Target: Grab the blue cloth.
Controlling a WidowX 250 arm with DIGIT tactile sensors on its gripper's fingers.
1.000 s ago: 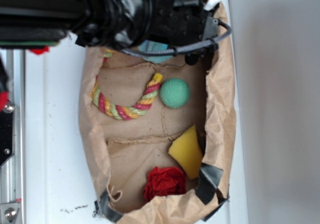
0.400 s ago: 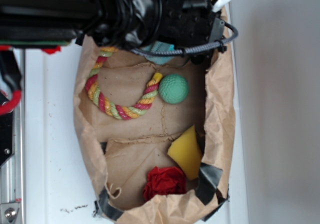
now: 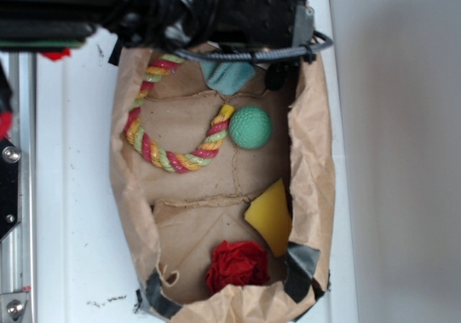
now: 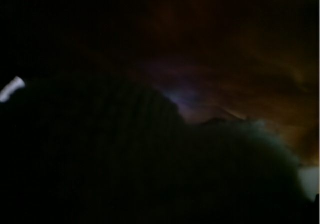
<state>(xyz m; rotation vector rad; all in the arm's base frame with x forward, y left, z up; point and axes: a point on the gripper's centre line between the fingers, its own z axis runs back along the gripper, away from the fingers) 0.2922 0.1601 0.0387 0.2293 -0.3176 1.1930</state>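
Observation:
The blue cloth (image 3: 227, 76) lies bunched at the top end of the brown paper bag (image 3: 313, 164), just above the green ball (image 3: 251, 127). Its upper part is tucked under the black arm. My gripper (image 3: 248, 63) sits right over the cloth, mostly hidden by the arm's body and a grey cable (image 3: 288, 51). One dark tip (image 3: 273, 78) pokes out just right of the cloth. The wrist view is almost black and shows neither the jaws nor the cloth clearly.
Inside the bag lie a striped rope ring (image 3: 169, 146), a yellow wedge (image 3: 270, 215) and a red fabric rosette (image 3: 238, 263). The bag's crumpled walls rise on both sides. It rests on a white surface (image 3: 72, 193), with a metal rail (image 3: 14, 193) at the left.
The arm has shifted up a little, uncovering more of the blue cloth and the rope ring's top. The bag has stayed in place.

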